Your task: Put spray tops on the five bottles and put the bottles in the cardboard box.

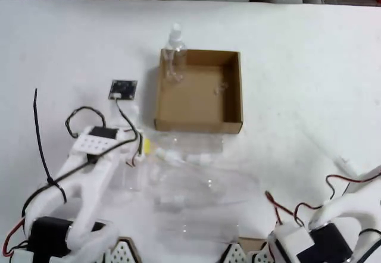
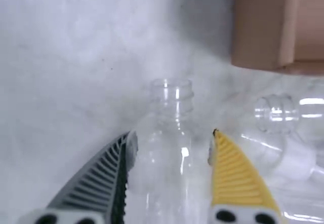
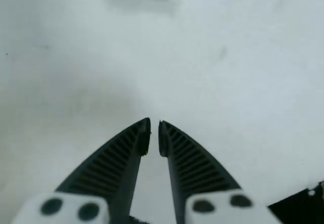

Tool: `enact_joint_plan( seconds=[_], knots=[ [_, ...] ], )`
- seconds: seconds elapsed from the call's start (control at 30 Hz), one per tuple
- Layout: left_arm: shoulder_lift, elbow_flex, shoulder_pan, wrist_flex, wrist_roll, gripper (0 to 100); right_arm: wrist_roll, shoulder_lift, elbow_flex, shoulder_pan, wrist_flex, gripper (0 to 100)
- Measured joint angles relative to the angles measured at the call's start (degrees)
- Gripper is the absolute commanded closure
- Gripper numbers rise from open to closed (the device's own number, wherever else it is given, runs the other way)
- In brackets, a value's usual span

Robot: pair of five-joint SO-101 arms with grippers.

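Loose bottles (image 1: 196, 185) before box (image 1: 199, 123), capped bottle (image 1: 175, 52) at its corner, room rightward

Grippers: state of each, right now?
Left gripper: straddling an uncapped clear bottle; cannot tell whether it is clamped.
Right gripper: closed, holding nothing, over the table.

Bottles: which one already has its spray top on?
The bottle standing in the cardboard box's far left corner, white spray top fitted. The two bottles by the left gripper have bare necks.
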Motion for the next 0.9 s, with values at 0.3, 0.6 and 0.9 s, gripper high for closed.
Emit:
enact_joint_plan(
  seconds=[0.3,0.6,0.9],
  knots=[
    [0.0,0.0,0.0,0.0,0.0,98,0.2,2.6,4.1,0.5,-15.5,98.2],
    [0.0,0.0,0.0,0.0,0.0,98,-3.2,20.1,-10.0,0.3,-17.0,98.2],
    [0.0,0.1,0.0,-1.0,0.0,98,-6.7,32.8,-23.6,-2.9,-12.0,98.2]
  ],
)
